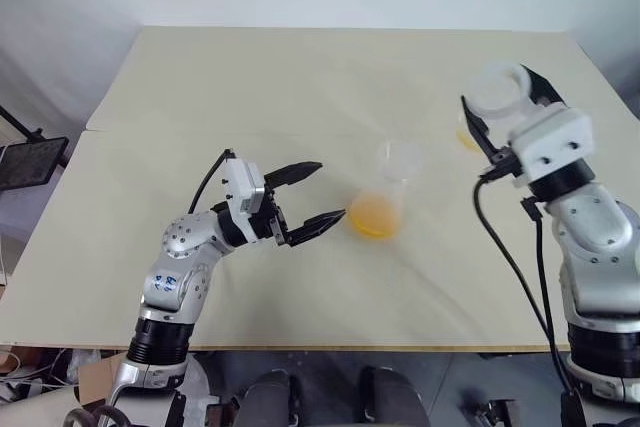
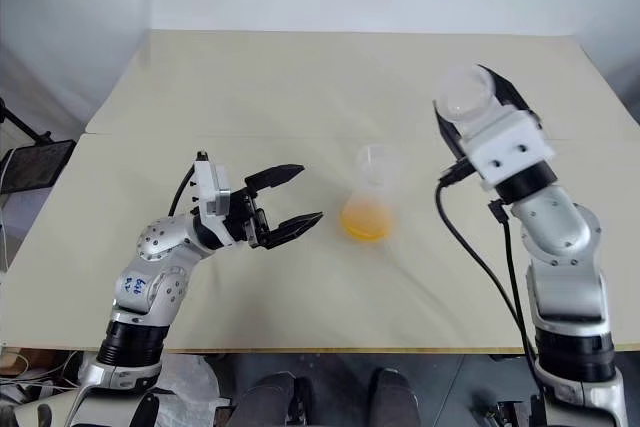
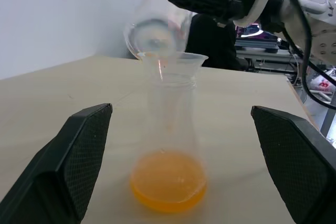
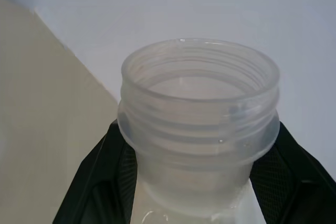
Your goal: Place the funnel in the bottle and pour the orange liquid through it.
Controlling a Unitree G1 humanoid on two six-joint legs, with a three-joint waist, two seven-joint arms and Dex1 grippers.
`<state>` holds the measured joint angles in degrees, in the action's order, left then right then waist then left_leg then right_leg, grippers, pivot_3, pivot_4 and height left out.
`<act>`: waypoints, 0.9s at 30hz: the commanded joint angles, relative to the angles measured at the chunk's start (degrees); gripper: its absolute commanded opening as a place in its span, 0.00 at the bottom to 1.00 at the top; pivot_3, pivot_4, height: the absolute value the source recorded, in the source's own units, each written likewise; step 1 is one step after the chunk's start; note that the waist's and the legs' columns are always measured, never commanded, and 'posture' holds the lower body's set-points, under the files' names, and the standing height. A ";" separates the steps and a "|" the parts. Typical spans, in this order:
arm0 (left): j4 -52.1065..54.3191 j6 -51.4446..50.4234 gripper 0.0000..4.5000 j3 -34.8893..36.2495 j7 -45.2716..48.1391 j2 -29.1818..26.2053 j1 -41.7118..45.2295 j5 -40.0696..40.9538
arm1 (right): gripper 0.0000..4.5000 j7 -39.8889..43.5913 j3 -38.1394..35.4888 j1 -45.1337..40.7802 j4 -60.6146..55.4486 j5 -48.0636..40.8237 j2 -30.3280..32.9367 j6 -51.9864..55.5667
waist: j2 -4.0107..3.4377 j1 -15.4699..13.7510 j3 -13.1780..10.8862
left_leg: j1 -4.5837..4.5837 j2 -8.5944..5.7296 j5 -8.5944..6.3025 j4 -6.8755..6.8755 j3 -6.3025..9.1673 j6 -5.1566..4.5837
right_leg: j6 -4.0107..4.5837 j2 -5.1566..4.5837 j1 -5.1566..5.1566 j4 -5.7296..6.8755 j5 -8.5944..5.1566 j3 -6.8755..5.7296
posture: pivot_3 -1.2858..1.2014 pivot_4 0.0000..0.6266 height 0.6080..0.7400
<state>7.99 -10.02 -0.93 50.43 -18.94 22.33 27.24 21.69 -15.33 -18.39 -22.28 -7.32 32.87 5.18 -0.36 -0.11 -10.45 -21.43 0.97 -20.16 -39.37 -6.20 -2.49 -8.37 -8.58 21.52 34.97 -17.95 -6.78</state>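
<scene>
Table (image 1: 200, 87), pale tabletop; bottle (image 1: 381, 205), clear conical, upright near centre; funnel (image 3: 170, 61), clear, seated in bottle's neck; orange liquid (image 3: 168, 182), shallow layer in bottle's base. Left gripper (image 1: 312, 193), fingers spread wide, empty, just beside bottle, not touching. Right gripper (image 4: 197, 156), raised well apart from bottle, fingers clamped on translucent threaded-neck jar (image 4: 199, 108), its mouth pointing up.

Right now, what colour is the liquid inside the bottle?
Translucent yellow-orange liquid, best seen in the left wrist view.
</scene>
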 commanded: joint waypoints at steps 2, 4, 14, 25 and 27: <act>-0.14 0.31 1.00 0.50 0.84 -0.24 1.40 0.99 | 0.54 -0.32 -9.86 2.66 -4.86 -13.49 -1.05 8.89 | 0.00 -0.03 0.00 | 0.00 0.00 0.00 0.00 0.00 0.00 | 0.00 0.00 0.00 0.00 0.00 0.00 | 0.52 0.24 1.00; -0.47 0.27 1.00 0.37 1.31 -0.29 1.70 0.99 | 0.54 -3.75 -15.79 3.70 -4.07 -19.31 -2.02 15.16 | 0.00 -0.05 0.00 | 0.00 -0.01 0.00 0.00 -0.02 -0.01 | 0.00 0.00 0.00 0.00 0.00 0.01 | 0.52 0.24 1.00; -0.56 -0.28 1.00 0.52 2.27 -0.76 1.92 1.08 | 0.54 -4.82 -25.88 12.16 4.50 -18.70 -0.38 15.04 | -0.01 0.00 0.00 | 0.03 -0.04 0.00 0.04 -0.14 -0.02 | 0.00 0.01 0.02 -0.03 0.00 0.10 | 0.52 0.24 1.00; -1.39 -0.40 1.00 1.48 1.92 -0.83 3.12 1.08 | 0.54 -7.73 -29.90 16.46 13.65 -17.52 -5.10 4.39 | -0.03 0.05 0.02 | 0.11 -0.02 0.01 0.06 -0.22 -0.01 | 0.00 0.04 0.02 -0.02 0.00 0.21 | 0.52 0.24 1.00; -1.60 -0.46 1.00 1.50 1.75 -0.67 3.43 1.09 | 0.54 -8.03 -30.24 16.16 14.99 -18.19 -5.76 3.16 | -0.03 -0.01 0.02 | 0.11 -0.03 0.01 0.06 -0.23 -0.01 | 0.00 0.03 0.02 -0.02 0.00 0.23 | 0.52 0.24 1.00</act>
<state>5.83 -10.78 -0.23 52.45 -19.68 24.67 27.29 14.27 -43.34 -1.83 -7.02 -24.20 27.22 10.85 -0.39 -0.12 -10.43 -21.32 0.94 -20.15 -39.31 -6.43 -2.49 -8.37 -8.55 21.54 34.95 -17.95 -6.54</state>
